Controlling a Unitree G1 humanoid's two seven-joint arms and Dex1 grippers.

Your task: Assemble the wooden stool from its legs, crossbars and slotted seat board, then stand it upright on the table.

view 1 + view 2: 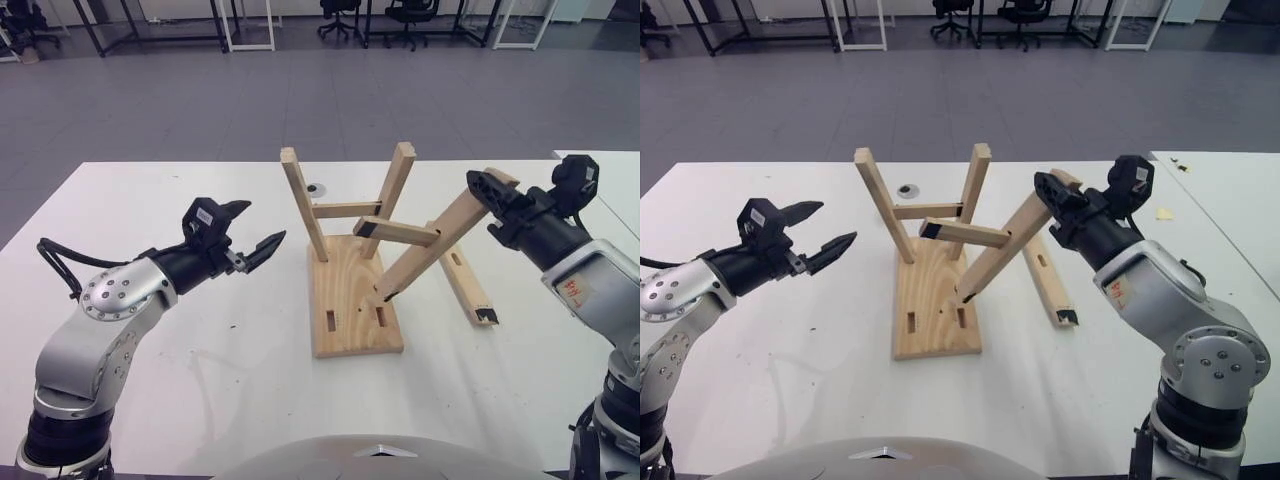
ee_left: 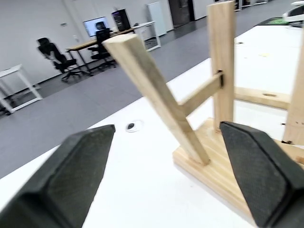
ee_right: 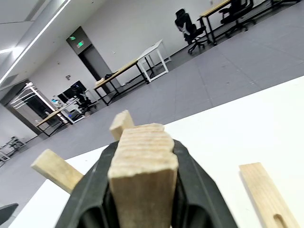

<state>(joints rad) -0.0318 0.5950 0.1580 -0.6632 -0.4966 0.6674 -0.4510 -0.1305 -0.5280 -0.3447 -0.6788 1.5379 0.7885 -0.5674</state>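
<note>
Right gripper (image 1: 488,192) clamping tight on the tilted leg (image 1: 425,255), its foot touching the seat board (image 1: 350,325), left gripper (image 1: 257,227) hovering wide open left of the board, spare leg (image 1: 466,285) lying to its right.

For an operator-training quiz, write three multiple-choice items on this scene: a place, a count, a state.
1. Where is the loose leg?
A) on the table, right of the seat board
B) on top of the seat board
C) on the floor
2. How many legs stand in the seat board with no gripper on them?
A) one
B) two
C) four
3. The left gripper is:
A) open and empty
B) shut on the seat board
C) shut on the loose leg
Answers:
1 A: it lies flat beside the board.
2 B: two standing legs joined by a crossbar; the right gripper holds a third leg.
3 A: its fingers are spread, nothing between.
</note>
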